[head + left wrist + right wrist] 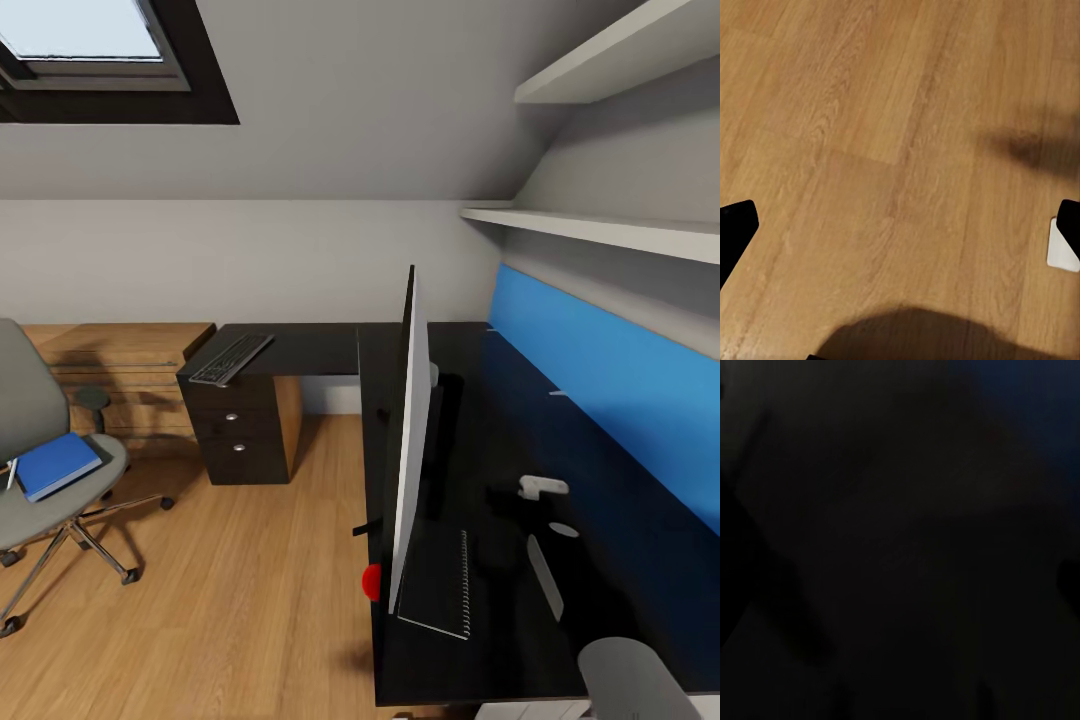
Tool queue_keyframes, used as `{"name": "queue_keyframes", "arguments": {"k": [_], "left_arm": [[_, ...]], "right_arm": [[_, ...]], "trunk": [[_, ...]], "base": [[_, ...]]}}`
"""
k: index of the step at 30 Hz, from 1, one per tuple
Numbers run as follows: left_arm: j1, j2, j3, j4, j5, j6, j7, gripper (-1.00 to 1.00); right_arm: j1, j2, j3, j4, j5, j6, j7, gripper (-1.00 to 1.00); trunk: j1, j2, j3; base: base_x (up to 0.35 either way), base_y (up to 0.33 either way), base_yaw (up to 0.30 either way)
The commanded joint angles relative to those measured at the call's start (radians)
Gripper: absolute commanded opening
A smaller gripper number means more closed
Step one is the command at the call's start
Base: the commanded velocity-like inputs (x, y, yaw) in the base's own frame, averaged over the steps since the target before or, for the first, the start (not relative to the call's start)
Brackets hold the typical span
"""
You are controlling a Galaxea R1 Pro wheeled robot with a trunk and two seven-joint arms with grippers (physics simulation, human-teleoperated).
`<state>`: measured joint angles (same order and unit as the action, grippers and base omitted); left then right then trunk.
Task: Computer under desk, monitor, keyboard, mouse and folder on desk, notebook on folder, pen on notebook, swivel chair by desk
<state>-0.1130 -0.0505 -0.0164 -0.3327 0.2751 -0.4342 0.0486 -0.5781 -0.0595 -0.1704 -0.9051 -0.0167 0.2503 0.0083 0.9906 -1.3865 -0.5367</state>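
Monitor stands on the desk's front edge; a nudge could topple it. Left gripper wide open, empty; right: cannot tell.

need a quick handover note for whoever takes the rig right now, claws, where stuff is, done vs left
Left claw: open, empty, over the wood floor. Right claw: view too dark to judge.
Monitor stands on the desk. Keyboard lies on the desk's far wing, away from the monitor. Notebook lies flat on the desk beside the monitor. Folder lies on the swivel chair, which stands apart from the desk.
Done: monitor on desk.
Left: keyboard, folder, notebook stacking, chair. Mouse, pen, computer not identified.
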Motion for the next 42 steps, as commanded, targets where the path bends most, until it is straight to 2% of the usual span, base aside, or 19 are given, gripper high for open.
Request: {"name": "queue_keyframes", "arguments": {"k": [1,7,18,29,42], "left_arm": [[0.000,0.000,-0.002,0.000,-0.001,-0.003,0.005,1.00],[0.000,0.000,-0.002,0.000,-0.001,-0.003,0.005,1.00],[0.000,0.000,-0.002,0.000,0.000,-0.003,0.005,1.00],[0.000,-0.001,-0.002,0.000,0.000,-0.003,0.005,1.00],[0.000,0.000,-0.002,0.000,0.000,-0.003,0.005,1.00]], "right_arm": [[-0.008,-0.004,-0.001,0.012,-0.002,0.008,0.016,1.00],[-0.045,-0.044,-0.001,0.098,-0.005,0.021,0.106,1.00],[-0.059,-0.070,-0.002,0.130,-0.048,0.020,0.138,1.00],[-0.060,-0.073,-0.001,0.132,-0.059,0.017,0.153,1.00],[-0.060,-0.071,0.008,0.132,-0.054,0.015,0.242,1.00]], "trunk": [[0.000,-0.001,-0.001],[0.000,-0.001,-0.001],[0.000,-0.001,-0.001],[0.000,-0.001,-0.001],[0.000,-0.001,-0.001]], "base": [[0.000,0.000,0.000],[0.000,0.000,0.000],[0.000,0.000,0.000],[0.000,0.000,0.000],[0.000,0.000,0.000]]}}
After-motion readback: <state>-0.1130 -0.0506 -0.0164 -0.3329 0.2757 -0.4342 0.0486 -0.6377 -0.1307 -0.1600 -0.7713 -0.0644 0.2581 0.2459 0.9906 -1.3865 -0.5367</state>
